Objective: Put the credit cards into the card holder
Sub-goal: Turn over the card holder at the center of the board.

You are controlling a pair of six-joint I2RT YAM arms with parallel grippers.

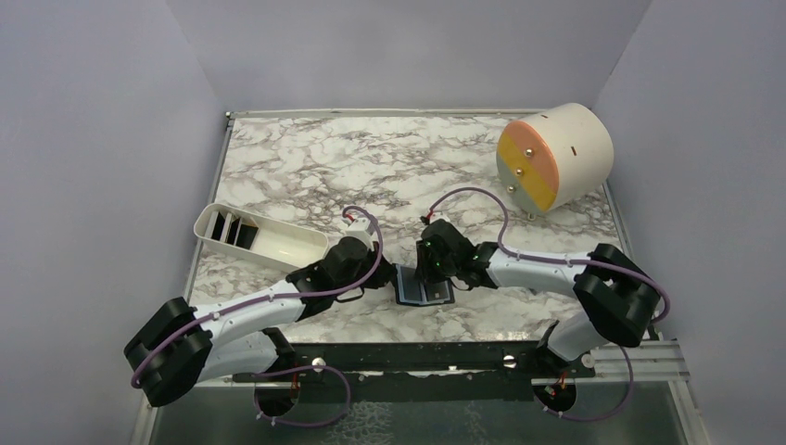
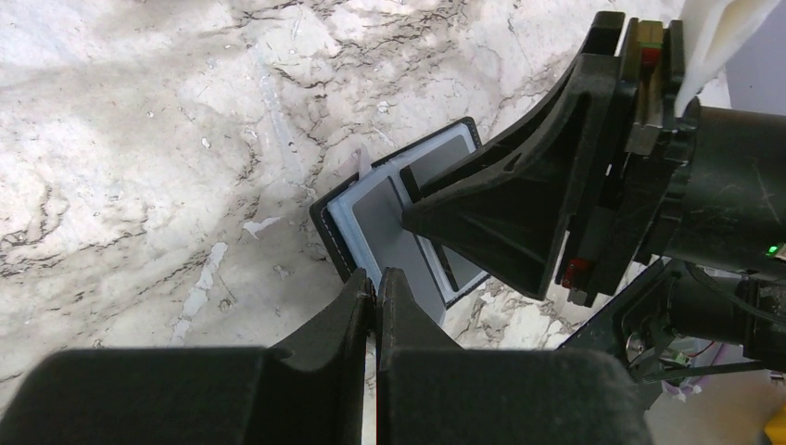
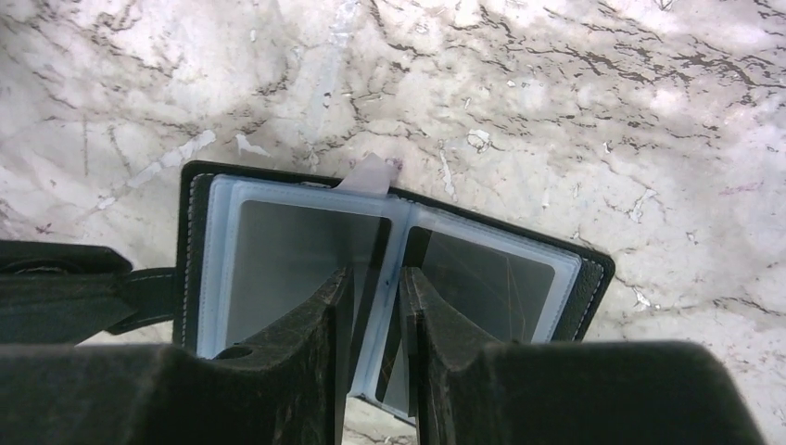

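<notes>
The card holder (image 1: 424,289) lies open on the marble between my grippers, light blue sleeves facing up; it also shows in the left wrist view (image 2: 385,218) and the right wrist view (image 3: 287,250). My left gripper (image 2: 377,281) is shut on the holder's black strap (image 3: 148,295) at its left edge, and appears in the top view (image 1: 389,275) too. My right gripper (image 3: 375,273) stands over the holder's middle fold with its jaws a narrow gap apart and its tips down on the sleeves; it also shows from above (image 1: 429,274). Dark credit cards (image 1: 232,229) stand in the white tray.
The white oblong tray (image 1: 292,246) lies left of the arms, close behind my left wrist. A cream drum (image 1: 556,156) with an orange and yellow face sits at the back right. The table's metal rail (image 1: 417,357) runs along the near edge.
</notes>
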